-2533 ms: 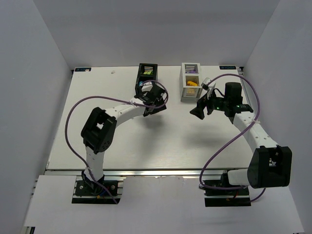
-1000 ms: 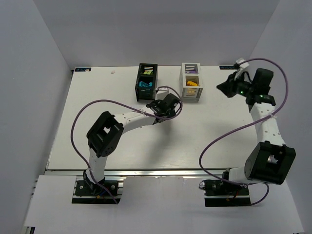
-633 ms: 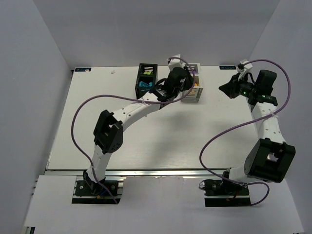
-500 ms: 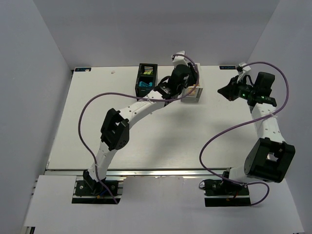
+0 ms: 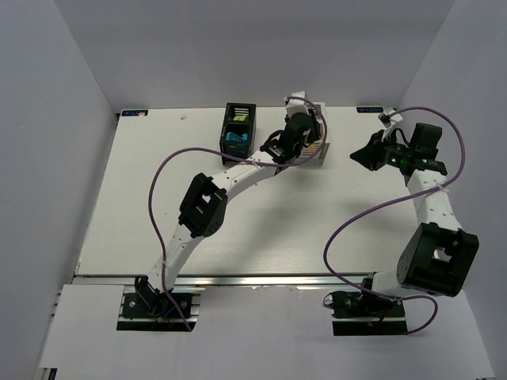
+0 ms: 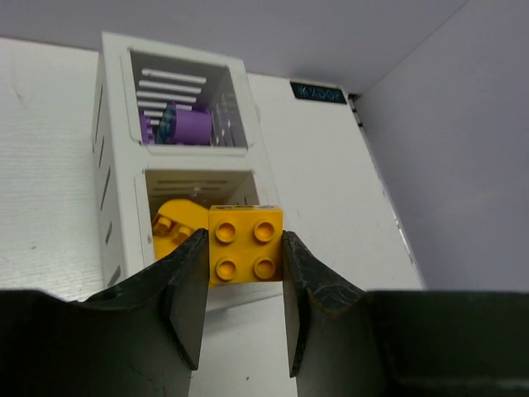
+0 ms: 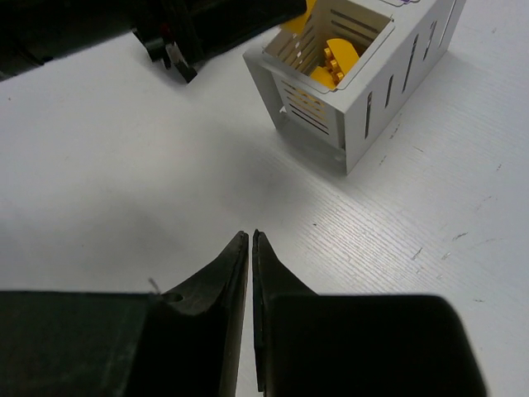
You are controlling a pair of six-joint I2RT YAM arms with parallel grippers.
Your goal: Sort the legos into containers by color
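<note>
- Worktop (image 5: 158, 206): bears the white box.
- White box (image 6: 120, 165): two cells, with purple legos (image 6: 186, 128) in the far one and orange legos (image 6: 173, 225) in the near one.
- Left pincer (image 6: 243, 258): half open, clamped on the orange brick at the box's near cell. The step is judged to be drop-off; next it must centre over that cell and let go.
- Right pincer (image 7: 250, 238): clenched and empty, beside the box.
- Orange brick (image 6: 245, 231): held between the left jaws, at the near cell's opening.

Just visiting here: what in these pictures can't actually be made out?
Left wrist view: the held orange brick hides part of the pile in the white box; count unclear.
Top view: the left gripper covers most of the white box.
Top view: legos in the black box are too small to count.
Right wrist view: the top edge cuts off the white box's far end.
</note>
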